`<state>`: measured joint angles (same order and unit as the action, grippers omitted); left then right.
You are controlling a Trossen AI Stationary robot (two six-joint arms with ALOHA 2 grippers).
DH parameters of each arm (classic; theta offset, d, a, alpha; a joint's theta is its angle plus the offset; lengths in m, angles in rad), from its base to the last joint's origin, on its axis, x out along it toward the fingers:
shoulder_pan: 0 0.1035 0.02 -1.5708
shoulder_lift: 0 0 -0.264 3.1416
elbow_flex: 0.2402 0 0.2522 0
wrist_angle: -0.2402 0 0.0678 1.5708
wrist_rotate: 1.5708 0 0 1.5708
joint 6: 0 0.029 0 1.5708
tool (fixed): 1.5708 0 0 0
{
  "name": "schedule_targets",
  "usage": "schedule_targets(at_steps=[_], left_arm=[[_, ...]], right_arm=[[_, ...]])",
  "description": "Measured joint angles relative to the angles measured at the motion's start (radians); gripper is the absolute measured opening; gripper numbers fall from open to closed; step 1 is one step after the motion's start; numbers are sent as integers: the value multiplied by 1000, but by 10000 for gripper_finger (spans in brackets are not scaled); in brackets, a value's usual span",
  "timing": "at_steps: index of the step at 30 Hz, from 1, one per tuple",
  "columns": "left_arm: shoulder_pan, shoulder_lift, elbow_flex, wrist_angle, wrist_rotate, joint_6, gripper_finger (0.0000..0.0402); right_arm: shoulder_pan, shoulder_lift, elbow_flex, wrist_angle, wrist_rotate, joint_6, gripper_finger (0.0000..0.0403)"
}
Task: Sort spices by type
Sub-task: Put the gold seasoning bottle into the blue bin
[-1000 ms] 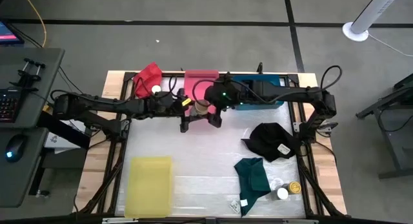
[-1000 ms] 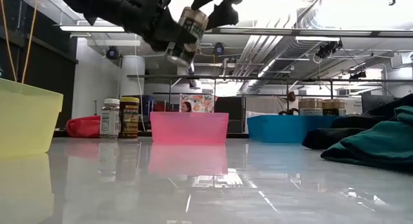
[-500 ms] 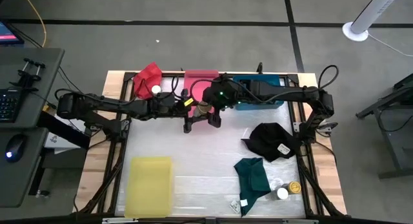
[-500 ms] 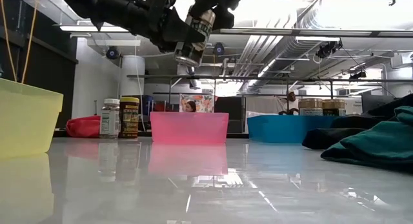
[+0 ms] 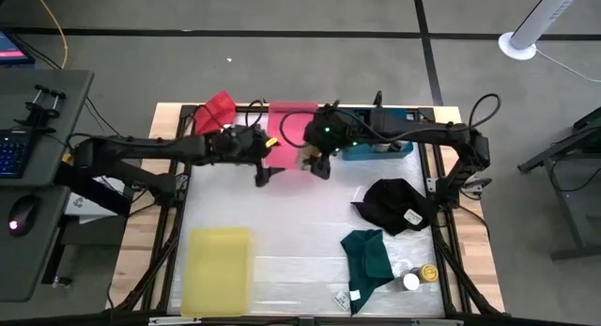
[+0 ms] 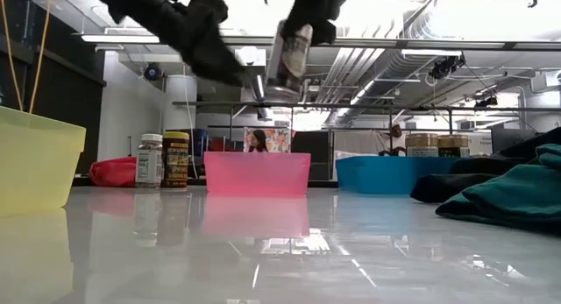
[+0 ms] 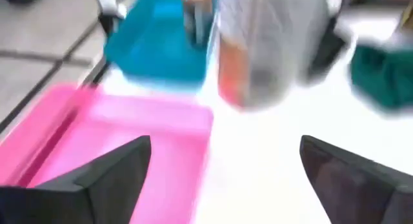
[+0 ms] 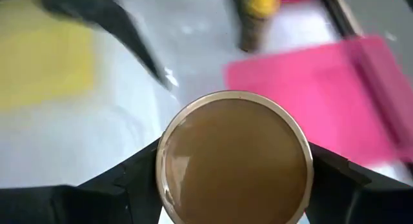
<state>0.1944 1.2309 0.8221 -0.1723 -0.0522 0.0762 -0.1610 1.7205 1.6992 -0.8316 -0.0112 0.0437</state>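
- Right wrist view: right end effector [image 8: 235, 185] grips the tan-lidded spice jar [image 8: 235, 161], aloft near the table's far edge.
- Left end effector [image 5: 264, 172] has just let go, fingers wide; handover complete.

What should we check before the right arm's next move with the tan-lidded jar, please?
1. Right tool shut on the tan-lidded jar: ok.
2. Left tool open, apart from the jar: ok.
3. Jar high above the table: ok.
4. Jar near upright: ok.
5. Jar over the pink tray: cannot tell; it hangs near the tray's edge.
6. Tray's contents match tan lids: cannot tell.
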Motion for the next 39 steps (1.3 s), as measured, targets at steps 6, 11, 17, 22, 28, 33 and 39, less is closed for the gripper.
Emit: schedule_targets(at_steps=[6,11,17,22,28,33,39], left_arm=[[68,-166,-103,-134,17,-111,359],[86,-336,-275,109,12,-347,356],[77,-407,-330,200,-128,-516,356],[78,-405,-312,219,-244,-536,357],[83,-405,-311,257,-303,-534,358],[83,-405,-311,260,-324,-536,358],[83,-405,-311,260,-330,-534,358]], right_arm=[[-105,-2,-13,-284,119,-52,271],[-259,-66,-118,-265,128,-115,271],[-404,-186,-344,-92,95,-34,271],[-409,-271,-507,91,119,108,271],[-392,-267,-609,68,219,342,271],[-387,-267,-662,92,256,443,271],[-387,-263,-686,106,254,454,271]])
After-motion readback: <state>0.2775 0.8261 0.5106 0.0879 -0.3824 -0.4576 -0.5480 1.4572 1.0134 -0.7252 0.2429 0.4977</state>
